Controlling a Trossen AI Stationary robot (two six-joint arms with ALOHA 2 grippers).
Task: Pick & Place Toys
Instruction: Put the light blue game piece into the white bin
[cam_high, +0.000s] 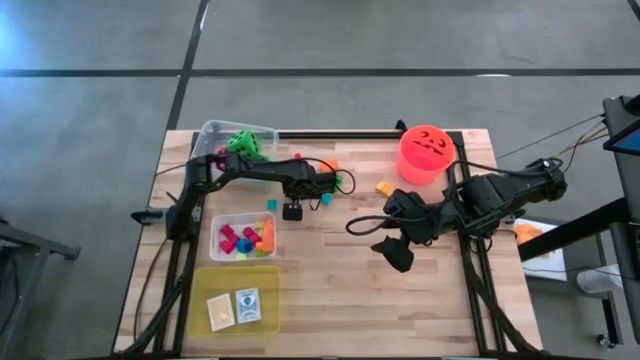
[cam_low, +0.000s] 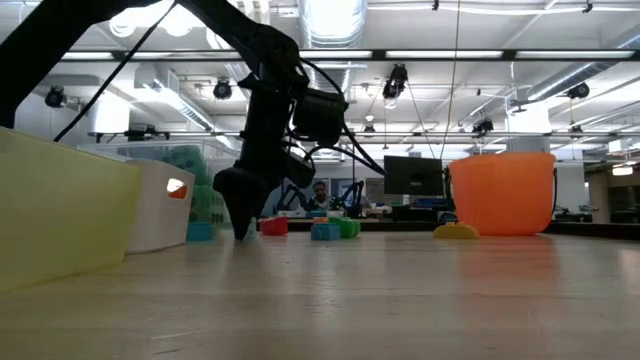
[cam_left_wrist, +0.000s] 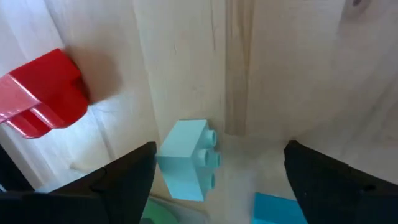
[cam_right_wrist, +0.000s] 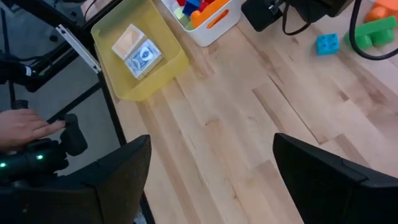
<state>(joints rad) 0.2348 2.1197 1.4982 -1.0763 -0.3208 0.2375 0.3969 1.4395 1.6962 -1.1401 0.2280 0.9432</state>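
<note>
**Inspector:** Start at the working end.

**Assistant:** The left gripper (cam_left_wrist: 217, 180) points down near the middle of the table, fingers spread wide, holding nothing. A light blue block (cam_left_wrist: 186, 158) lies between the fingertips on the wood — not gripped. A red block (cam_left_wrist: 43, 93) sits just beside it, and a darker blue block (cam_left_wrist: 277, 208) shows at the frame's edge.

**Inspector:** The other arm?

**Assistant:** The right gripper (cam_high: 397, 252) waits over bare boards on the right side, jaws apart and empty.

**Inspector:** Progress on the toys?

**Assistant:** Partly done, by my reading. The white tub (cam_high: 214, 222) already holds a heap of pink, orange and green blocks. The yellow tray (cam_high: 200, 300) holds two flat cards (cam_high: 234, 308). A green die (cam_high: 245, 144) rests in the clear tub (cam_high: 210, 130) at the back. Left loose: the cluster by the left gripper, plus a yellow block (cam_high: 384, 187) near the orange bucket (cam_high: 427, 152).

**Inspector:** How many in that cluster?

**Assistant:** Hard to count — the arm covers part of it from above; several, at least.

**Inspector:** Surface and surroundings?

**Assistant:** Pale wooden table (cam_high: 330, 300), planked, dry, on a black frame over grey concrete. Beyond it is a workshop with ceiling lights and monitors; a person's hand (cam_right_wrist: 25, 127) shows off the table's edge.
</note>
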